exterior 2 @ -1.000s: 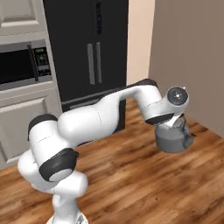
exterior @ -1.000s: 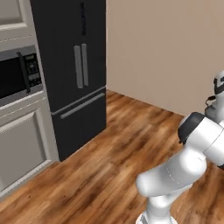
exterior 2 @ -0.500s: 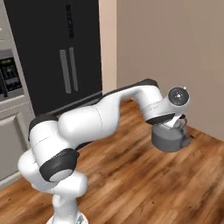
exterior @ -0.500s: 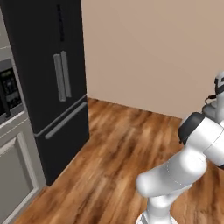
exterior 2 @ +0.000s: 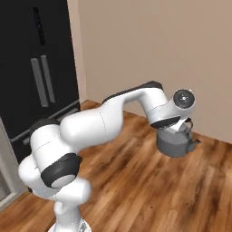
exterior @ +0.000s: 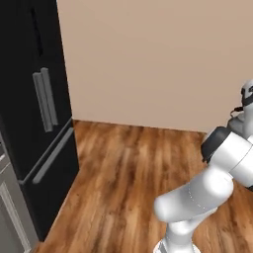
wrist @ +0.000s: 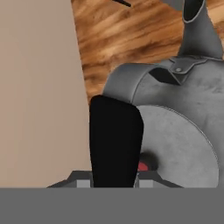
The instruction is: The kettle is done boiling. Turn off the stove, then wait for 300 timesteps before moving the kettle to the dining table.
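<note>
The kettle [exterior 2: 176, 143] hangs right of centre in the right base view, above the wood floor [exterior 2: 149, 190], the gripper [exterior 2: 180, 128] clenched on its handle to carry it tableward

Wood plank floor [exterior 2: 136, 190] fills lower half of both base views, black fridge [exterior: 29, 123] standing on it at left, robot base [exterior 2: 68, 217] at bottom, beige wall [exterior 2: 158, 50] behind.
</note>
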Robot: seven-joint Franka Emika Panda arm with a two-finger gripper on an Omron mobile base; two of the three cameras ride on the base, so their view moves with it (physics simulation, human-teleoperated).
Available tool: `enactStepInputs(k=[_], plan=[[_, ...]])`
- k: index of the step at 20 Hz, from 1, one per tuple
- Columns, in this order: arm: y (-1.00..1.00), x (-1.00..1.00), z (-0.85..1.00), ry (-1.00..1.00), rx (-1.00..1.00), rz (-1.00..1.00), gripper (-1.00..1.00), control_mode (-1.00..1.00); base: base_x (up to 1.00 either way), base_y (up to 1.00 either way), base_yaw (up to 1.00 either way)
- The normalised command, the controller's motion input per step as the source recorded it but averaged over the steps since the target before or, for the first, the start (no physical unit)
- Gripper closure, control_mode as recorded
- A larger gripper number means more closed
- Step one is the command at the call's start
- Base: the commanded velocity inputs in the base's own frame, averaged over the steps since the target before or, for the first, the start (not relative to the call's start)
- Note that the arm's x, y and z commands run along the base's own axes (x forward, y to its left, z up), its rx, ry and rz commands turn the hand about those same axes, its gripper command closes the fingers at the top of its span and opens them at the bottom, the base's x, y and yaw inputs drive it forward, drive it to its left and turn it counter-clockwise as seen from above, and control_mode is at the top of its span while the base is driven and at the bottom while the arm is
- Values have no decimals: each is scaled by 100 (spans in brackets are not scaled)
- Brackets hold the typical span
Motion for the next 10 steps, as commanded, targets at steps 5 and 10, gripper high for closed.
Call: enactStepInputs(k=[5,10], plan=[[0,0,0,0,0,0,100,100,46,33,-47],[0,0,0,0,0,0,100,100,52,33,-47]])
